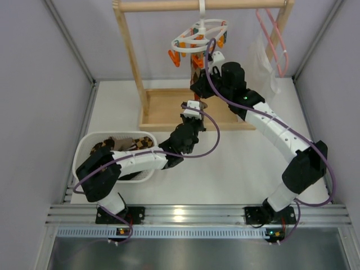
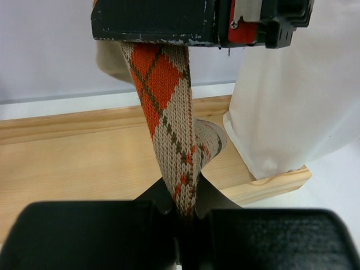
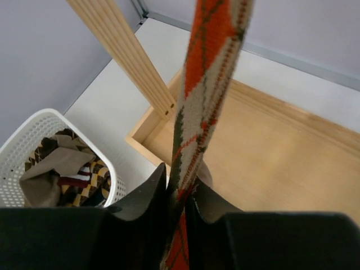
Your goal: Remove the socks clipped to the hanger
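Two grippers clench the same orange-and-tan sock (image 2: 169,124): the right gripper (image 3: 177,197) pinches it higher up, and the left gripper (image 2: 185,211) is closed on its lower end. That sock hangs almost straight down under the white ring hanger (image 1: 200,25) on the wooden rack (image 1: 130,56), over the rack's base board; can't tell if a clip holds its top. Other socks (image 3: 84,174) lie piled in the white basket (image 3: 22,140) beside the left arm.

Tan sock (image 2: 169,129) with orange argyle diamonds, brown lines; white lattice basket (image 3: 14,160).
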